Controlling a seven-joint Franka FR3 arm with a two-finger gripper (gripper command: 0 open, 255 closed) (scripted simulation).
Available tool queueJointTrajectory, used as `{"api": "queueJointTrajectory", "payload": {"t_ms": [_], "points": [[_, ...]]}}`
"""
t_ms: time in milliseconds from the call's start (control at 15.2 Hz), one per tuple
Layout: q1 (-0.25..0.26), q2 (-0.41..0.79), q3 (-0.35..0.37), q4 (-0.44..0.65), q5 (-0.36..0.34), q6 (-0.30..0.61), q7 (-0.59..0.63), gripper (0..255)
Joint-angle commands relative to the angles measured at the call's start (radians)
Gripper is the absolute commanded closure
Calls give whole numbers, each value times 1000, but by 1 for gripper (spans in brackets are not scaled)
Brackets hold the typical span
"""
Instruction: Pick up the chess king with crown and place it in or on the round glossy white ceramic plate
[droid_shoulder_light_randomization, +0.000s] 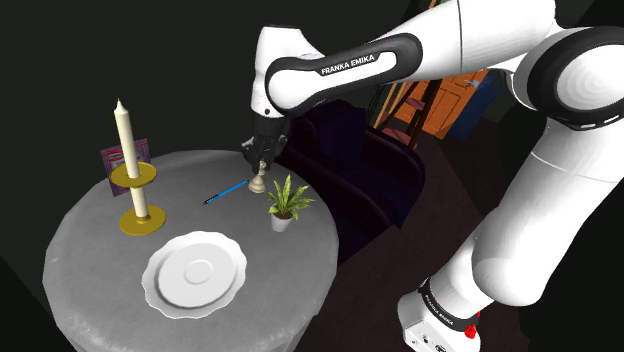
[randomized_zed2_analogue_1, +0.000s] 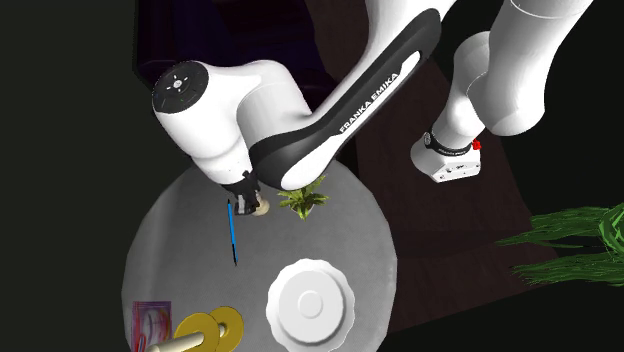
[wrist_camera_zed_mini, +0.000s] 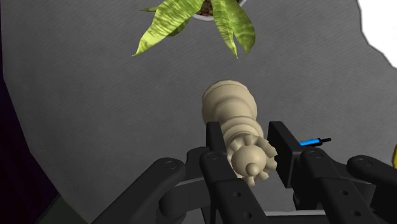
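Observation:
A cream chess king (droid_shoulder_light_randomization: 258, 183) (randomized_zed2_analogue_1: 259, 207) (wrist_camera_zed_mini: 232, 108) with a ridged crown stands on the round grey table (droid_shoulder_light_randomization: 90, 250), toward its far side. My black gripper (droid_shoulder_light_randomization: 259, 160) (randomized_zed2_analogue_1: 245, 200) (wrist_camera_zed_mini: 248, 149) comes down over it, and both fingers press against the crown's sides, so it is shut on the piece. The king's base still rests on the tabletop. The round white plate (droid_shoulder_light_randomization: 160, 290) (randomized_zed2_analogue_1: 280, 310) (wrist_camera_zed_mini: 382, 32) with a scalloped rim lies near the table's front edge in the shoulder view, well apart from the king.
A small potted plant (droid_shoulder_light_randomization: 286, 203) (randomized_zed2_analogue_1: 303, 199) (wrist_camera_zed_mini: 203, 19) stands close beside the king. A blue pen (droid_shoulder_light_randomization: 226, 191) (randomized_zed2_analogue_1: 232, 232) (wrist_camera_zed_mini: 313, 141) lies on its other side. A tall candle in a brass holder (droid_shoulder_light_randomization: 130, 165) and a small picture frame (droid_shoulder_light_randomization: 112, 170) stand at the shoulder view's left. A dark armchair (droid_shoulder_light_randomization: 370, 170) is behind the table.

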Motion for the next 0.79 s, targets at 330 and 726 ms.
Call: {"api": "queueJointTrajectory", "payload": {"t_ms": [330, 726], "points": [[37, -41, 31, 11, 12, -51, 62, 255], [114, -52, 91, 20, 13, -70, 198, 255]]}}
